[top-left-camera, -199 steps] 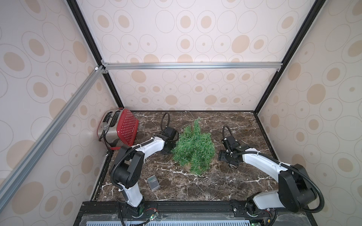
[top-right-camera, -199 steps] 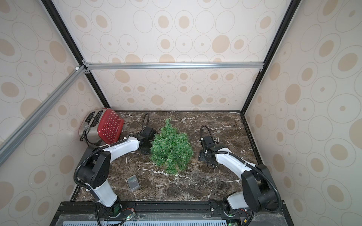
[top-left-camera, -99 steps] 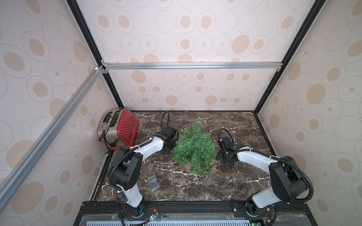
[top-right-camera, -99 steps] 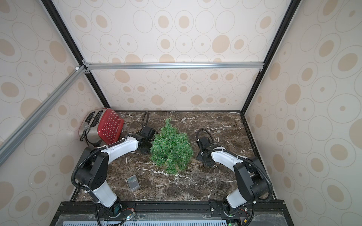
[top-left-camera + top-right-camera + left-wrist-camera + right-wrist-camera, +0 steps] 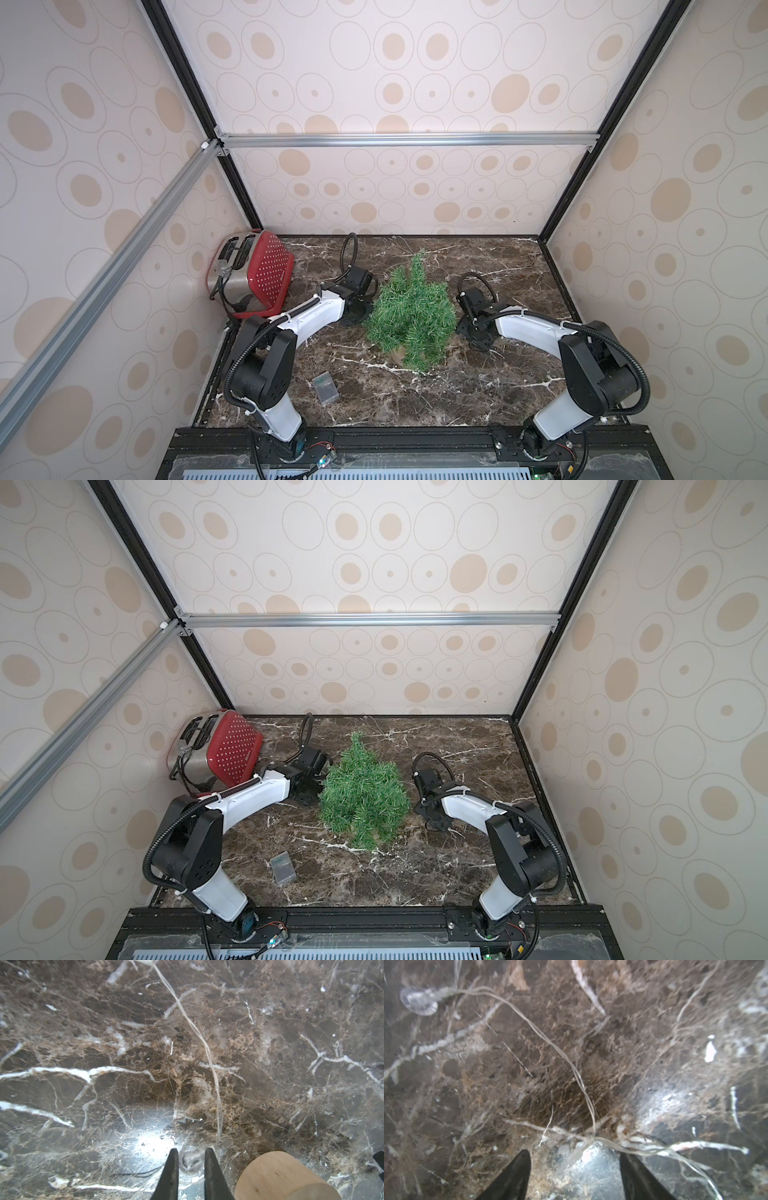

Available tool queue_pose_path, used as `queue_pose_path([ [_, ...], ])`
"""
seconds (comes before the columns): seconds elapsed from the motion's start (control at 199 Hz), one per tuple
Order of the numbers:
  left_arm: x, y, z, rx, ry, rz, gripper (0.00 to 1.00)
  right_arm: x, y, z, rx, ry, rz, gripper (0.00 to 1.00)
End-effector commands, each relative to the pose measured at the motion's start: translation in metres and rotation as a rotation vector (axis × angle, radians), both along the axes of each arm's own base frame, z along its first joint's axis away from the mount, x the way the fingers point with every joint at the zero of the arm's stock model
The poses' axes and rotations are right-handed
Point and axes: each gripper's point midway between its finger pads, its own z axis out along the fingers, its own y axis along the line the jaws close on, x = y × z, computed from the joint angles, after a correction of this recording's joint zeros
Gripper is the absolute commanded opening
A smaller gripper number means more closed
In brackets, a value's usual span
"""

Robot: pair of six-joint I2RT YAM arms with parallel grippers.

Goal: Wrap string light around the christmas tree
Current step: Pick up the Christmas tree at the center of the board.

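- While the string light (image 5: 550,1043) lies loose on the marble table (image 5: 415,399) and no loop of it shows on the branches, we judge the wrapping to be only at its gathering stage.
- The christmas tree (image 5: 411,316) stands upright in the middle of the table, between the two arms. The red toaster (image 5: 257,274) sits well apart in the far corner on the left side (it has no part in this job).
- The left gripper (image 5: 190,1149) is low beside the tree's tan base (image 5: 280,1176). Its jaws are pinched nearly together on a clear bulb (image 5: 190,1161), and the wire runs away from it over the marble.
- The right gripper (image 5: 574,1152) hovers low on the tree's other side with its jaws well apart. A kink of the wire lies on the table between them, ungripped.
- The light's grey box (image 5: 326,387) lies near the front edge, apart from the tree and from both grippers.
- Next, we think, the right jaws need to come down and close squarely on that thin strand, since it could easily slip out. Then both arms must lift the wire and carry it round the branches without toppling the tree.
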Motion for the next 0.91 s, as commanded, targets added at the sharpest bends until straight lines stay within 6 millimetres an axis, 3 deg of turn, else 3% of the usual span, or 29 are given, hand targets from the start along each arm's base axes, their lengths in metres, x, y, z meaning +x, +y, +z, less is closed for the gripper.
queue_pose_path([
  [0.0, -0.001, 0.001, 0.008, 0.014, -0.004, -0.017, 0.07, 0.000, -0.006, 0.005, -0.036, -0.014, -0.046, 0.73],
  [0.101, 0.000, -0.001, 0.009, 0.009, -0.006, -0.019, 0.07, -0.001, -0.010, 0.000, -0.058, 0.000, -0.062, 0.70],
  [0.297, 0.001, 0.001, 0.009, 0.021, -0.006, -0.025, 0.07, 0.002, -0.007, -0.010, -0.064, 0.031, -0.078, 0.56],
  [0.625, 0.004, 0.008, 0.023, 0.063, -0.038, -0.029, 0.08, 0.000, -0.014, -0.003, -0.087, 0.019, -0.090, 0.22],
  [0.725, 0.006, 0.011, 0.034, 0.094, -0.044, -0.049, 0.08, 0.006, -0.014, 0.011, -0.108, 0.007, -0.048, 0.14],
  [0.841, 0.010, 0.015, 0.052, 0.112, -0.085, -0.041, 0.08, 0.018, -0.017, 0.044, -0.147, -0.081, 0.020, 0.00],
  [0.902, 0.013, 0.015, 0.063, 0.100, -0.111, -0.039, 0.08, 0.023, -0.020, 0.063, -0.166, -0.139, 0.044, 0.00],
])
